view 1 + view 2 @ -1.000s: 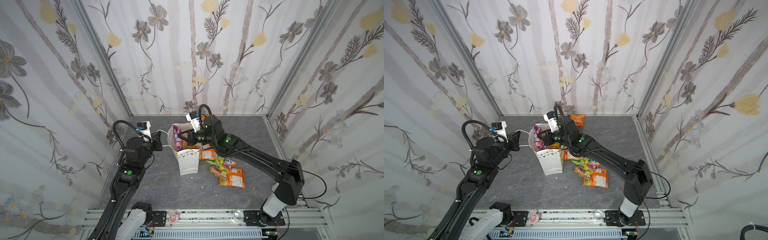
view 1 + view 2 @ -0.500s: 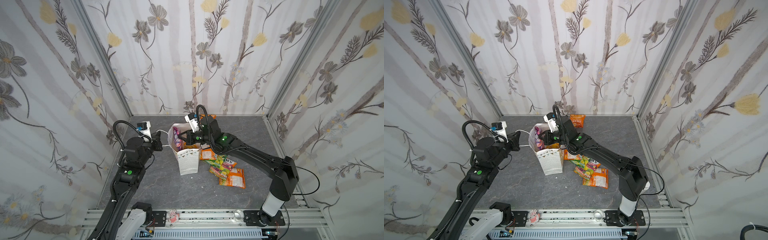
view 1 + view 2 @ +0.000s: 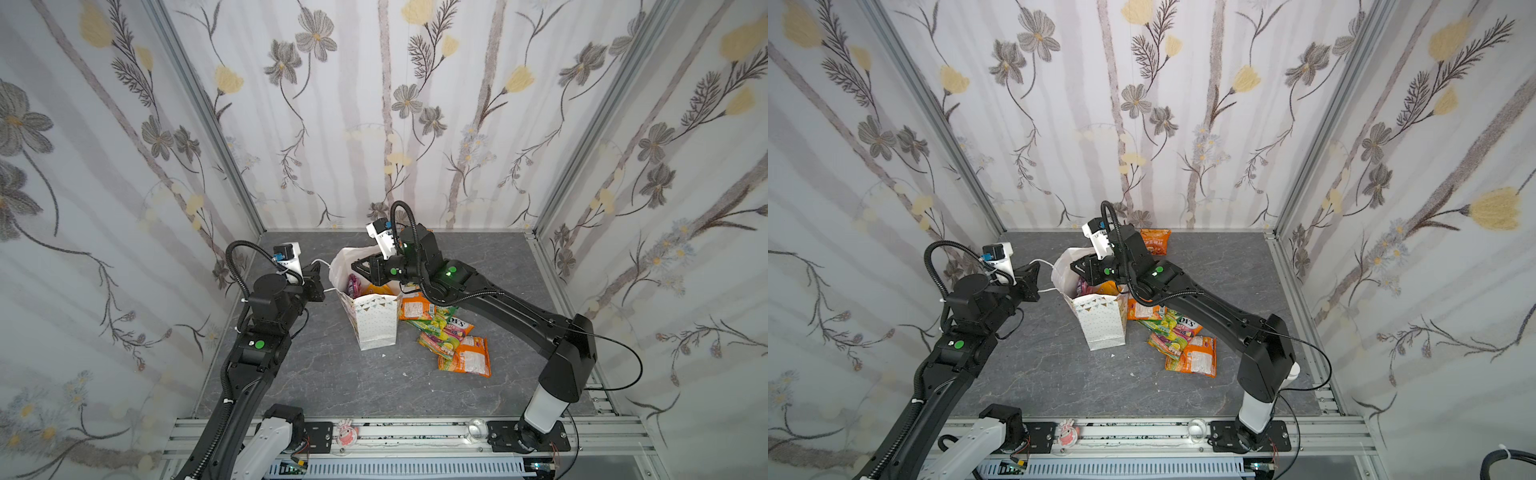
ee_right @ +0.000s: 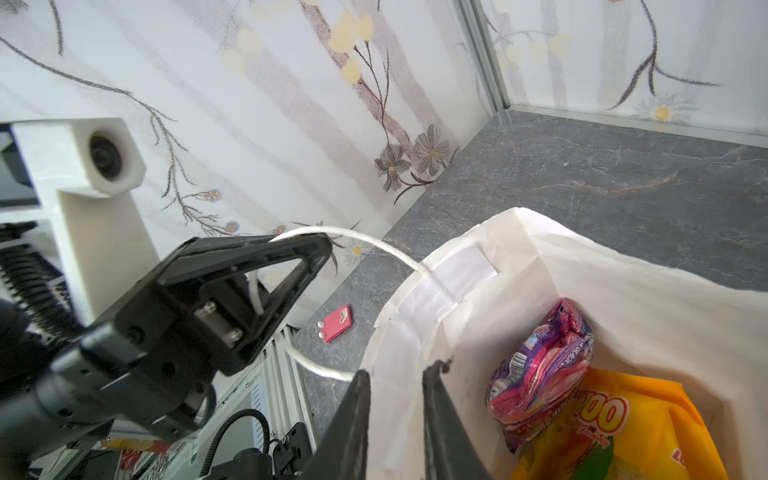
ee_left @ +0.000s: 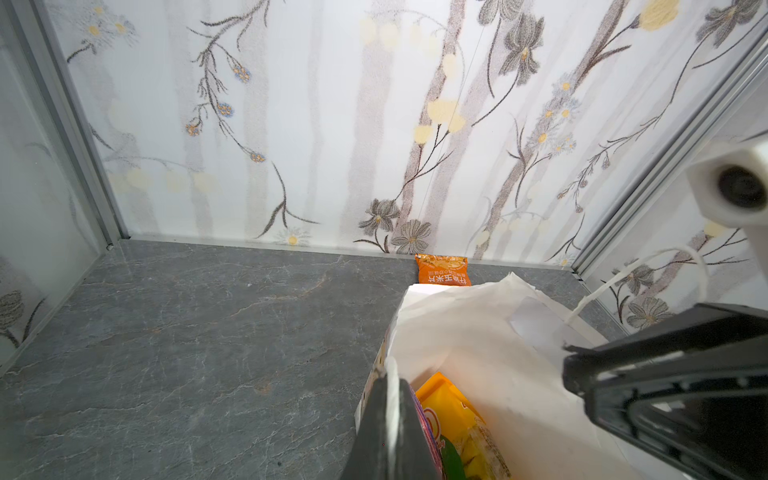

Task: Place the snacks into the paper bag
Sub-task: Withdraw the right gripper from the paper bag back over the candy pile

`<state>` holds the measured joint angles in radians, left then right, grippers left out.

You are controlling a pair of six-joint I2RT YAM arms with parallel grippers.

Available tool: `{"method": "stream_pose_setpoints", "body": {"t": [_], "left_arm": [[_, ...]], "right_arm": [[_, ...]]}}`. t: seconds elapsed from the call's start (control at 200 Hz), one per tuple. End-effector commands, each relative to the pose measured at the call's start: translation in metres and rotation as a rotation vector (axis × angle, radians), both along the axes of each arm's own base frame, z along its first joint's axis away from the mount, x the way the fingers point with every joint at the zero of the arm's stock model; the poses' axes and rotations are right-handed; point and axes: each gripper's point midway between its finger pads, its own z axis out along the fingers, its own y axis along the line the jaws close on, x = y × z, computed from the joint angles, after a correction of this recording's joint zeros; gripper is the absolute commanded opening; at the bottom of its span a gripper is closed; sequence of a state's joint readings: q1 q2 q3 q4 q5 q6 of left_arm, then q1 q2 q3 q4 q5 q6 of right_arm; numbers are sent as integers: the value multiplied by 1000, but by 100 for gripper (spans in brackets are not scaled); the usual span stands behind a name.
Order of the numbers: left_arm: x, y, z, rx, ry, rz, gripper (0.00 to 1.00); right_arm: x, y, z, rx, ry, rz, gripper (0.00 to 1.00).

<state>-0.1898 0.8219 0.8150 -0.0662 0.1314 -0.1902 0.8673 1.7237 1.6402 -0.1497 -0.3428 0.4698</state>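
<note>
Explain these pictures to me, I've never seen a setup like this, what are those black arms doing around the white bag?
Those are two robot arms on a grey table; each ends in a two-fingered end effector. Two pictures look down from overhead; the other two come from cameras on the arms' wrists. The left end effector is shut on the cord handle of the bag, which probably holds it open. The right end effector hangs over its mouth, open and empty. Inside lie a purple-pink packet and a yellow packet. More packets lie on the table beside the bag, an orange packet by the back wall, and a small red tag too.
</note>
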Motion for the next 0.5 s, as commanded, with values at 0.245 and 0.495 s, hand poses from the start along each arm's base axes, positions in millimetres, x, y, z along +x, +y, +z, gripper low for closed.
{"method": "stream_pose_setpoints", "body": {"t": [0.245, 0.495], "left_arm": [[6, -4, 13, -18, -47, -16, 0], [16, 2, 21, -40, -41, 32, 0]], "right_arm": [[-26, -75, 24, -38, -126, -169, 27], [-45, -130, -9, -114, -96, -269, 30]]}}
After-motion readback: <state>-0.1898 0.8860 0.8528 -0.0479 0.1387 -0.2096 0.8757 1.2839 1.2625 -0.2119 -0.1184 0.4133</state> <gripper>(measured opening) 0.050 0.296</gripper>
